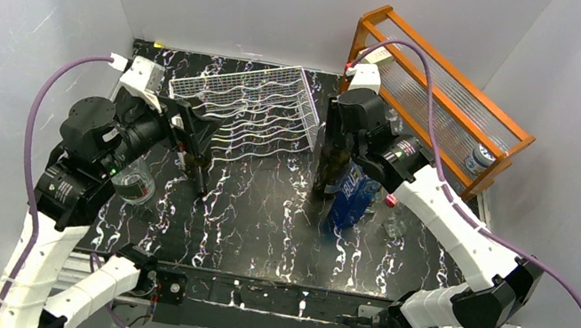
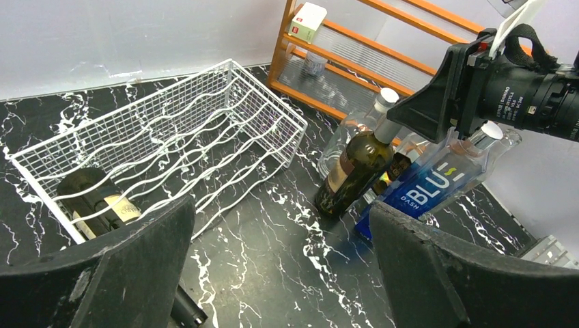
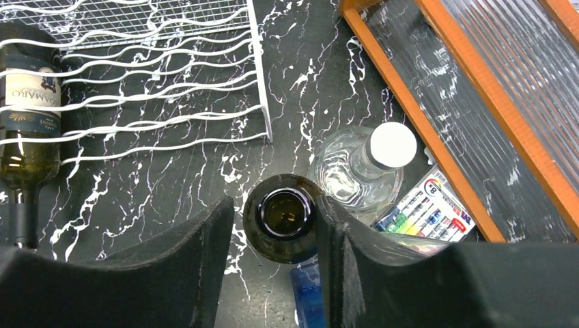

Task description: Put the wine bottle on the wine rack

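Right wrist view: the wine bottle (image 3: 281, 232) is being clasped at its neck by the right pincer (image 3: 275, 210), the left pincer (image 2: 280, 219) released; the clear bottle (image 3: 362, 167) just beside could be toppled.

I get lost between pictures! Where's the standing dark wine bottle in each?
Top external: wine bottle right of centre, under the right gripper.
Left wrist: bottle right of centre, beside the blue bottle.
Right wrist: bottle bottom centre, between the fingers.
Shared landmark: wine rack, on its left everywhere.

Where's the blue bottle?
In the top view, the blue bottle stands right of centre, just right of the wine bottle and in front of the orange shelf.
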You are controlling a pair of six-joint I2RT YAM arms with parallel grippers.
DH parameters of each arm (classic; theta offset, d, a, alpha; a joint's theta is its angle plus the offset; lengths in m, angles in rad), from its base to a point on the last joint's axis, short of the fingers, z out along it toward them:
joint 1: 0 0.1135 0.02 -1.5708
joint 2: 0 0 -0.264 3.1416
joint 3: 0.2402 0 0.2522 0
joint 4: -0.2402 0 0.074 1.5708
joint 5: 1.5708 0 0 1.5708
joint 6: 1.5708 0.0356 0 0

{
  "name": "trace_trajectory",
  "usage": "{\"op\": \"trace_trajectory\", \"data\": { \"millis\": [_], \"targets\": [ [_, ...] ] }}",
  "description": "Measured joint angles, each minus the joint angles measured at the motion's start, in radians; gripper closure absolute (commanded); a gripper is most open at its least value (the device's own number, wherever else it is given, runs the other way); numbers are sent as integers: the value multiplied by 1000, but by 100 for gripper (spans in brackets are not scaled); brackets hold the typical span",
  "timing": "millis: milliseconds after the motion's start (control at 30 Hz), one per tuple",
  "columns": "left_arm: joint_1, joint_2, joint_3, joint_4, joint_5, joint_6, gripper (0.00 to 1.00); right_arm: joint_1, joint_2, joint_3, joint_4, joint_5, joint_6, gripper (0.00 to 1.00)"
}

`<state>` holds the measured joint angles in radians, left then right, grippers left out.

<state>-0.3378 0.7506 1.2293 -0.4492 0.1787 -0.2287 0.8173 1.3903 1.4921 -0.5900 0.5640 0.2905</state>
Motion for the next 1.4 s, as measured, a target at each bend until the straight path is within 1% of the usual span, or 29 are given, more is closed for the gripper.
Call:
{"op": "trace_trajectory", "data": {
  "millis": [67,233,367,400,467,567,633,700,767,867,933,1067,1233,1400],
  "targets": [
    [0,6,-3,1,5,0,2,-3,3,0,0,-12,-6,47],
    [0,14,-11,0,13,0,2,-10,14,0,0,-25,-14,44],
    [0,18,-23,1,17,0,2,-19,21,0,0,-26,-18,45],
    [0,18,-27,0,17,0,2,-19,21,0,0,-26,-18,47],
    [0,22,-32,1,17,0,2,-24,21,-2,0,-28,-22,57],
    [0,27,-44,0,17,0,2,-29,21,-13,16,-32,-35,75],
    [0,32,-53,3,17,0,2,-30,21,-16,28,-37,-48,85],
    [0,35,-66,5,17,0,2,-30,21,-18,35,-52,-61,90],
    [0,38,-87,14,20,0,2,-30,18,-25,48,-73,-82,93],
    [0,34,-149,67,37,0,2,-31,3,-40,64,-120,-109,98],
    [0,33,-193,101,63,0,2,-32,-11,-52,68,-160,-117,100],
    [0,45,-295,202,140,-15,2,-32,-36,-74,77,-253,-116,100],
    [-2,86,-442,373,257,-58,2,-32,-65,-102,96,-341,-100,100],
    [-28,109,-590,549,327,-86,2,-32,-80,-128,124,-439,-64,100]
  ]
}}
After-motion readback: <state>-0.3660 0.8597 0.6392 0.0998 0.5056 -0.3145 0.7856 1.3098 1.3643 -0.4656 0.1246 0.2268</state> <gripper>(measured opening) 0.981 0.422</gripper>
